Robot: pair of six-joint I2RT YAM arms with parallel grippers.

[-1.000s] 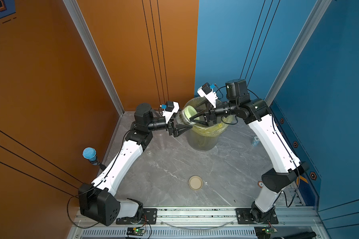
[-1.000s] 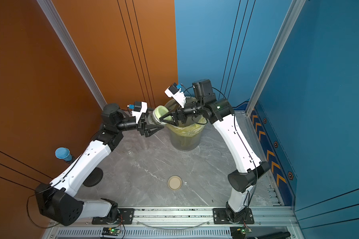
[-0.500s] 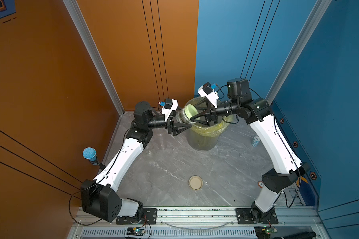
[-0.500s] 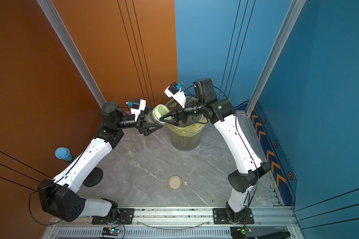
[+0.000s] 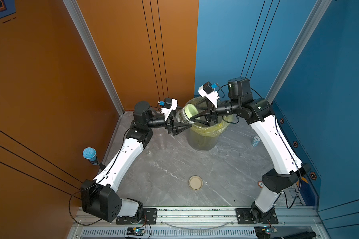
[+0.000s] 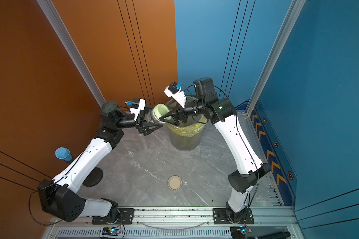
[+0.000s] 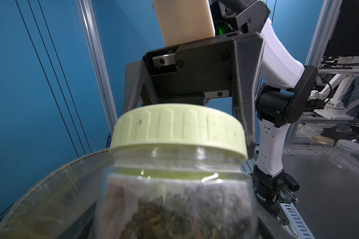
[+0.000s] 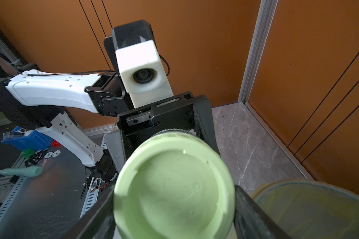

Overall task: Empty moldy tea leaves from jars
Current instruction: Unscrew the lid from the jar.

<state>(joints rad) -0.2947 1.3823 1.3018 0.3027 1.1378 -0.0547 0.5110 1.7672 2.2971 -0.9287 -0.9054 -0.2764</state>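
A short clear jar (image 5: 181, 118) (image 6: 152, 118) is held on its side above the near-left rim of the bin. My left gripper (image 5: 183, 122) (image 6: 154, 121) is shut on its body. Its pale green lid (image 5: 192, 110) (image 6: 161, 110) (image 7: 178, 132) (image 8: 174, 190) faces my right gripper (image 5: 193, 111) (image 6: 164, 112) (image 8: 173, 215), which is shut on the lid, one black finger (image 8: 249, 211) pressed to each side. Dark crumbly tea leaves (image 7: 164, 217) lie inside the jar against the wall. A faint clear jar (image 5: 163, 140) (image 6: 145, 142) stands on the table left of the bin.
The grey bin with a yellow bag (image 5: 203, 134) (image 6: 184, 134) (image 8: 311, 207) stands at the back centre. A beige lid (image 5: 195, 182) (image 6: 174, 182) lies near the front. A translucent lid (image 5: 235, 154) lies right of the bin. The orange and blue walls close in at the back.
My left arm has drawn slightly back and up with the jar. Both grips look the same, and the right arm has hardly moved.
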